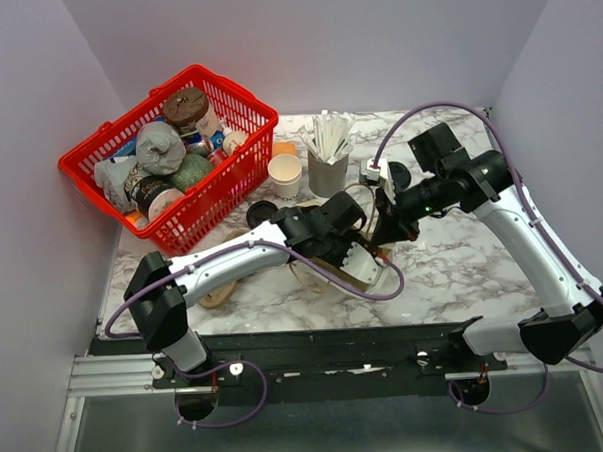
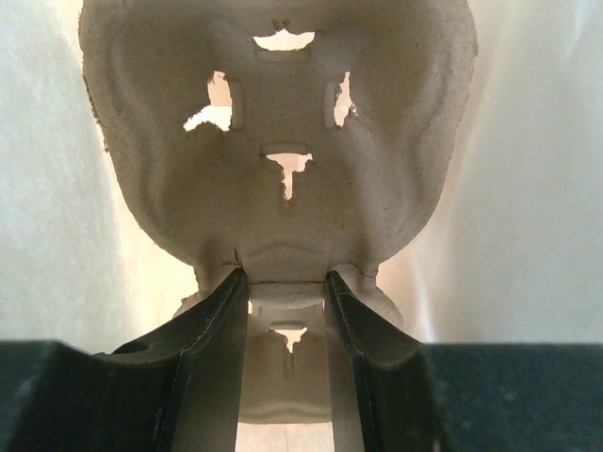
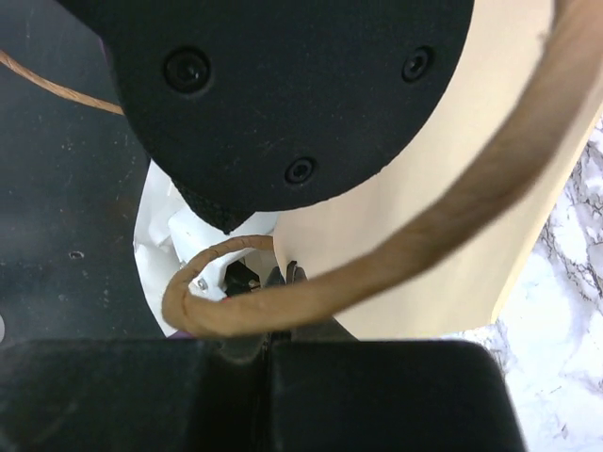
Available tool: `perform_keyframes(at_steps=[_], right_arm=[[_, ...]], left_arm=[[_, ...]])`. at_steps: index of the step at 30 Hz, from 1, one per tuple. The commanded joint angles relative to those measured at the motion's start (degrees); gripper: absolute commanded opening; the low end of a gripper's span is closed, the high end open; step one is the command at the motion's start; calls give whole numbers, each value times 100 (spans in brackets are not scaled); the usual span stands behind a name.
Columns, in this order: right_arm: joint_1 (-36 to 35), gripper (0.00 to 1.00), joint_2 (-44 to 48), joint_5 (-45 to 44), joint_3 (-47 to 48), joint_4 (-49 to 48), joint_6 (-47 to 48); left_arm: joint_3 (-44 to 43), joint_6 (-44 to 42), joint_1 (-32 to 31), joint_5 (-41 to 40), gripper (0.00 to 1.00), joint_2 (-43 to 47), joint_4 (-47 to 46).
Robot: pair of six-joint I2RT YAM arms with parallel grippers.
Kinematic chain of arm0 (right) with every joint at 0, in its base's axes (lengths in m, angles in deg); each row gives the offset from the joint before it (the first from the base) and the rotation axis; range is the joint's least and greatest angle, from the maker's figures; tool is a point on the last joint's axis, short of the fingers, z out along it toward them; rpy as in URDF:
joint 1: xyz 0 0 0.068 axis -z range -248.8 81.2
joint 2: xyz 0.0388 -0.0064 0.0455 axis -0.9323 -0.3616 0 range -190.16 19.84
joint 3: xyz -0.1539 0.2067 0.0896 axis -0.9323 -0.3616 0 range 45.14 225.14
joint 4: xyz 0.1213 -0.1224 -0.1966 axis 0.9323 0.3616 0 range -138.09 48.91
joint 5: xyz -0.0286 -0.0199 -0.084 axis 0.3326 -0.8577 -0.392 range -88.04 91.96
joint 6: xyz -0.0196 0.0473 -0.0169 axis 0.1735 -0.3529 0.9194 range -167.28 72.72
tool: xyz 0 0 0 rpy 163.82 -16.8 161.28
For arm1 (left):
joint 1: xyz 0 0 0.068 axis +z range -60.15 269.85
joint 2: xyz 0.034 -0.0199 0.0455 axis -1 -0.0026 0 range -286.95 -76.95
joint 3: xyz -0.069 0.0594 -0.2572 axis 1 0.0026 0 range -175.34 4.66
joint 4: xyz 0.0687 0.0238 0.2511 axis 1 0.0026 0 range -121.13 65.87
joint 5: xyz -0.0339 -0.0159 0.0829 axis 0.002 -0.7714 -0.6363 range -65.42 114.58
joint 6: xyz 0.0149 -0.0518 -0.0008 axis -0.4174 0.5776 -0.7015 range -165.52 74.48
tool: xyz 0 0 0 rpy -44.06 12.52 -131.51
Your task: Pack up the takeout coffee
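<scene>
Nearest the arms, down and to the right of the red basket, both grippers are busy with one paper bag. The left gripper reaches inside it, jaws pinched on the narrow neck of a pulp cup carrier. The right gripper is clamped tight on the top edge of the bag. Neither holds the drink.

The takeout coffee seems to be the dark round lid just beside the basket's front-right side, half behind the left arm (its cream body barely shows, so I'm not certain). I'd expect it to be light, sloshy if full, with thin walls that dent and a lid that can pop. It is best gripped gently around the body, below the lid, and kept upright.

Further back, right of the basket, stand the stack of cups and the grey cup of sticks.
</scene>
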State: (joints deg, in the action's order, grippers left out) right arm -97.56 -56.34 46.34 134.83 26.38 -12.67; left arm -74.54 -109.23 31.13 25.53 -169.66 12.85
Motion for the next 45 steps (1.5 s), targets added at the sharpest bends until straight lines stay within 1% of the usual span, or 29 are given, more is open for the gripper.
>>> perform_keyframes(at_steps=[1, 3, 4, 6, 7, 9, 10, 12, 13, 16, 17, 18, 21, 22, 25, 26, 30, 31, 34, 37, 40, 42, 43, 45], right_arm=[[-43, 0, -46, 598, 207, 348, 28], [-43, 0, -55, 572, 215, 348, 28], [-34, 0, -55, 554, 224, 331, 28], [-34, 0, -55, 458, 207, 269, 2], [-34, 0, -63, 414, 198, 243, -7], [-25, 0, -63, 282, 198, 182, -7], [-25, 0, -72, 238, 215, 164, -7], [-8, 0, -81, 185, 259, 120, -7], [1, 0, -107, 168, 277, 120, -7], [10, 0, -134, 132, 321, 120, 11], [27, 0, -142, 124, 312, 137, 45], [28, 0, -143, 115, 321, 146, 63], [45, 0, -160, 88, 321, 181, 98], [71, 0, -169, 88, 321, 199, 116], [141, 0, -257, 115, 312, 330, 195], [177, 0, -274, 141, 269, 348, 213], [353, 0, -485, 229, 286, 488, 335], [370, 0, -537, 220, 295, 489, 345], [370, 1, -538, 194, 286, 445, 362], [362, 1, -468, 167, 198, 322, 283], [353, 1, -301, 97, -47, 111, 178], [335, 1, -248, 123, -92, 23, 29], [327, 1, -248, 158, -57, 23, 2], [265, 0, -274, 238, -4, 40, -68]], left_arm=[[106, 6, 1, -253, 1, -81, -531], [124, 33, 1, -271, 10, -81, -628], [124, 85, 1, -288, 18, -72, -628], [194, 112, 10, -306, 26, 15, -672], [238, 130, 10, -306, 33, 59, -690], [396, 235, 27, -297, 40, 226, -821], [431, 279, 36, -271, 46, 279, -865], [519, 428, 54, -253, 51, 376, -927], [537, 464, 71, -253, 56, 402, -936], [581, 622, 89, -271, 66, 516, -971], [598, 683, 106, -271, 67, 534, -1023], [607, 753, 106, -271, 70, 586, -1032], [616, 842, 115, -280, 72, 666, -1059], [607, 920, 115, -288, 77, 675, -1068], [511, 1192, 115, -245, 78, 780, -1094], [415, 1289, 115, -210, 82, 806, -1111], [212, 1694, 133, 247, 82, 1069, -1067], [212, 1799, 141, 439, 99, 1131, -1102], [291, 2098, 229, 827, 99, 1377, -1225], [598, 2563, 326, 1161, 99, 1694, -1577], [1046, 2993, 379, 1416, 99, 2045, -1972], [1371, 3118, 370, 1574, 99, 2169, -2183], [1398, 3179, 379, 1618, 99, 2143, -2166], [1250, 3136, 379, 1767, 99, 1933, -1834]])
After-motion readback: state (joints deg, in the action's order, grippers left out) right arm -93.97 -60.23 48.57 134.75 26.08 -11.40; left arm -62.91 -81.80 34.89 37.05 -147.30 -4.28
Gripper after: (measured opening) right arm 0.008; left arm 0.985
